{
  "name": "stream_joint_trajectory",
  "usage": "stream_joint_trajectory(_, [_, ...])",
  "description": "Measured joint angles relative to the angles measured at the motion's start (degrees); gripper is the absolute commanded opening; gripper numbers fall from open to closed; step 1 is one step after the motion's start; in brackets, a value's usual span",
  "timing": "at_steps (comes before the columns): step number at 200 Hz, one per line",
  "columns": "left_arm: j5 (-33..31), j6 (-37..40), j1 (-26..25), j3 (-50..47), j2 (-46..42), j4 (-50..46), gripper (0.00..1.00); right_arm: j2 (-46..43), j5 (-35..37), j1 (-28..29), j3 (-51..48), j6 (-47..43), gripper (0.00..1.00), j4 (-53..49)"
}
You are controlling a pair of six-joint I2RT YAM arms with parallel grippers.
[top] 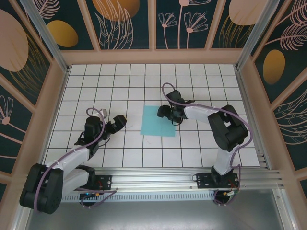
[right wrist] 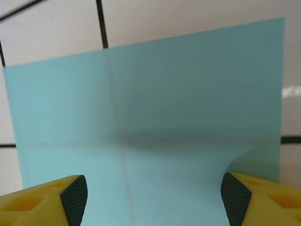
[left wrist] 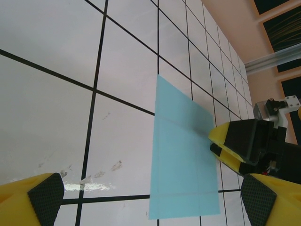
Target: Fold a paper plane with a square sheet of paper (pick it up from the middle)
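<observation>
Right gripper (right wrist: 154, 197) spread over square sheet of paper (right wrist: 150, 94), 3 o'clock edge; left gripper (top: 121, 121) spread, idle at 9 o'clock. I fear thin sheet skids or crumples on closing.

White grid-tiled table (top: 96, 86); square sheet of paper (top: 158, 120) lying mid-table.

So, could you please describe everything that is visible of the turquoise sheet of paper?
The square sheet of paper is thin, plain and light turquoise, and the dark grid lines of the white table show faintly through it. It lies unfolded and almost flat near the table's middle. The right gripper stands open over the edge on its own side. There the paper seems to curl up a little beside one finger. Whether they touch, I cannot tell.
</observation>
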Motion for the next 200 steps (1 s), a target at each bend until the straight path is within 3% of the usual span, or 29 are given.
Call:
stream_joint_trajectory(24, [0.0, 0.0, -0.4, 0.8, 0.9, 0.1, 0.98, 0.1, 4.0, 2.3, 2.7, -0.7, 0.85, -5.9])
stream_joint_trajectory(73, [-1.2, 0.2, -0.9, 2.7, 2.1, -0.3, 0.98, 4.9, 11.1, 5.0, 18.3, -0.6, 0.91, -17.3])
stream_joint_trajectory(137, [-4.0, 0.9, -0.9, 3.9, 2.1, -2.7, 0.99, 12.7, 9.9, 7.8, 23.0, 10.0, 0.91, -24.6])
stream_joint_trajectory(200, [-4.8, 1.4, -0.9, 4.3, 2.1, -3.7, 0.98, 16.3, 10.3, 9.1, 27.1, 11.6, 0.94, -28.0])
